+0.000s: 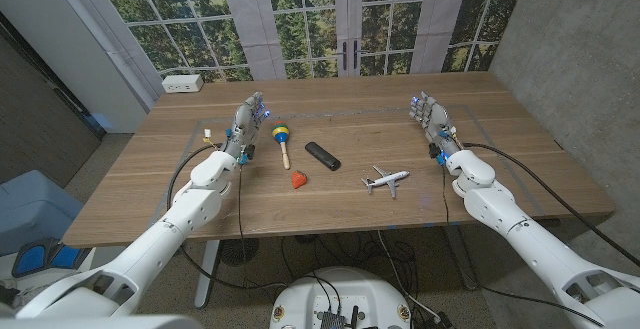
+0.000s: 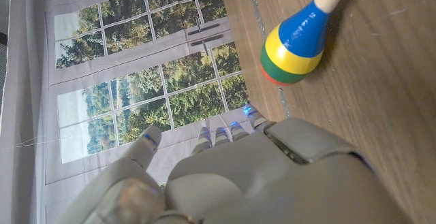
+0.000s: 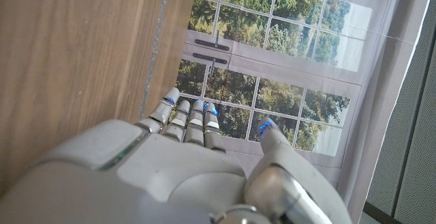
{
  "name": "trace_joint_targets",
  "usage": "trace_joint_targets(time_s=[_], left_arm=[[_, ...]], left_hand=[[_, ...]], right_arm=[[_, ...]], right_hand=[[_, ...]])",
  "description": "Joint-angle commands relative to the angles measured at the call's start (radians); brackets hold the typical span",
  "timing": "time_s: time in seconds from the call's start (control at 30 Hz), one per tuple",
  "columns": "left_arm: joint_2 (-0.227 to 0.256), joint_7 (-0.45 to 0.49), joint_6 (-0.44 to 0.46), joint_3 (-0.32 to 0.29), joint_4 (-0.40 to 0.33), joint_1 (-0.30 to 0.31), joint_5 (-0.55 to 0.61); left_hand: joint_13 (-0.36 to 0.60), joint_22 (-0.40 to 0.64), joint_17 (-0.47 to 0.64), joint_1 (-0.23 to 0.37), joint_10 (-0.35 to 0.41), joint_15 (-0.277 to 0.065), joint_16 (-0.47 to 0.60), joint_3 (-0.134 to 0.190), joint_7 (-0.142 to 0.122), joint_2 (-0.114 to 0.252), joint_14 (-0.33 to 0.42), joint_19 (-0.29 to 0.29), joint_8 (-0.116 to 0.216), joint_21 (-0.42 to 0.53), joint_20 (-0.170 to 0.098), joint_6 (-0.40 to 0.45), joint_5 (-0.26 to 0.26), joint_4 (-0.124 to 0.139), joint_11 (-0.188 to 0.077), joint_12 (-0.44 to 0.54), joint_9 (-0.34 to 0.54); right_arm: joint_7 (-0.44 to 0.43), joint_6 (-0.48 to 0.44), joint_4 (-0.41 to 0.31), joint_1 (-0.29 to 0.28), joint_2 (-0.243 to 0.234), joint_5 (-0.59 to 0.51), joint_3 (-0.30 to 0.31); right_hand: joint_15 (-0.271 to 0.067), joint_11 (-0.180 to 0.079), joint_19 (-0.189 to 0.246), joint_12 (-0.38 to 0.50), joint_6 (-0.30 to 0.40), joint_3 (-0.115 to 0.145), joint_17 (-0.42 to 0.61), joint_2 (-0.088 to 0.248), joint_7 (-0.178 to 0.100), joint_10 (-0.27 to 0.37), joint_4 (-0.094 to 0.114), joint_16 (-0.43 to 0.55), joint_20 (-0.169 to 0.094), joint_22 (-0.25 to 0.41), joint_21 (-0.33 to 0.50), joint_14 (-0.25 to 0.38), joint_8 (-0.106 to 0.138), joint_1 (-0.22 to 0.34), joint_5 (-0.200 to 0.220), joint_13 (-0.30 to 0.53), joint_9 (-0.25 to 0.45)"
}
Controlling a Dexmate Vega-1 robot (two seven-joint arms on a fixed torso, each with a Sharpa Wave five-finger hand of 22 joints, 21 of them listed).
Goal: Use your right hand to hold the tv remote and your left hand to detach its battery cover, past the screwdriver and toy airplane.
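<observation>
Wooden bench, both arms in from the near corners, both hands raised over the far half of the surface.

Left hand: held up near the bench's left-centre, fingers extended and slightly apart, holding nothing. In the left wrist view the same hand shows its palm side, fingertips lit blue, nothing between them.

Right hand: over the right side of the bench, fingers straight and spread, empty. The right wrist view confirms it: right hand open, the window backdrop beyond the fingers.

TV remote: black, lying flat near the bench's middle, angled diagonally. It sits between the two hands, nearer the left hand, touching neither. Whether the battery cover faces up cannot be told at this size.

Other items:
- Wooden-handled toy with a blue, yellow, green and red banded head, just right of the left hand and left of the remote; seen close in the left wrist view, lying on the wood beside the fingertips, not touching them.
- Small red object nearer the robot than the remote, just apart from it.
- White toy airplane to the right of the remote, between it and the right arm.
- White box at the far left corner.
</observation>
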Motion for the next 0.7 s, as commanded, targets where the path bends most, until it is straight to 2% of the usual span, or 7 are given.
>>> trace_joint_targets(time_s=[0.03, 0.2, 0.43, 0.7], left_arm=[[0.016, 0.007, -0.023, -0.024, -0.048, 0.046, -0.014], [0.016, 0.016, -0.028, -0.027, -0.050, 0.049, -0.010], [0.022, 0.017, -0.023, -0.025, -0.049, 0.045, -0.003], [0.019, 0.004, -0.026, -0.024, -0.029, 0.037, -0.008]], left_hand=[[0.001, 0.001, 0.000, 0.004, -0.031, -0.043, 0.007, 0.004, -0.005, 0.070, -0.043, -0.018, 0.007, 0.004, -0.097, -0.007, 0.003, -0.005, -0.002, 0.008, 0.004], [0.001, 0.001, -0.004, 0.009, -0.017, -0.044, 0.009, 0.002, -0.008, 0.060, -0.031, 0.002, 0.011, 0.002, -0.087, 0.006, 0.003, -0.018, -0.001, 0.013, 0.004], [0.000, 0.001, -0.007, 0.016, 0.002, -0.043, 0.012, 0.001, -0.012, 0.053, -0.011, 0.028, 0.015, 0.000, -0.076, 0.024, 0.001, -0.034, 0.000, 0.018, 0.004], [0.000, 0.001, -0.007, 0.019, 0.008, -0.042, 0.012, 0.001, -0.015, 0.050, -0.004, 0.034, 0.016, -0.005, -0.077, 0.033, 0.001, -0.041, 0.000, 0.019, 0.004]], right_arm=[[-0.082, 0.024, -0.067, -0.047, -0.018, -0.059, 0.010], [-0.133, 0.011, -0.098, -0.049, -0.037, -0.123, 0.000], [-0.231, -0.039, -0.184, -0.066, -0.075, -0.246, -0.019], [-0.322, -0.117, -0.265, -0.081, -0.100, -0.360, -0.035]], right_hand=[[0.004, 0.004, 0.009, 0.008, 0.009, 0.006, 0.002, 0.012, 0.008, 0.013, -0.005, 0.007, -0.047, 0.004, 0.000, 0.007, 0.005, 0.006, 0.002, -0.002, 0.004], [0.017, 0.013, 0.022, 0.011, 0.022, 0.009, -0.004, 0.006, 0.015, 0.027, -0.021, 0.010, -0.029, 0.005, -0.008, 0.022, 0.008, 0.019, -0.002, -0.008, 0.004], [0.018, 0.018, 0.037, 0.013, 0.031, 0.014, -0.009, 0.005, 0.017, 0.037, -0.035, 0.013, -0.017, 0.006, -0.013, 0.035, 0.010, 0.031, -0.005, -0.013, 0.004], [0.017, 0.013, 0.062, 0.017, 0.044, 0.020, -0.014, 0.008, 0.013, 0.053, -0.052, 0.018, -0.003, 0.008, -0.017, 0.052, 0.012, 0.046, -0.005, -0.018, 0.005]])
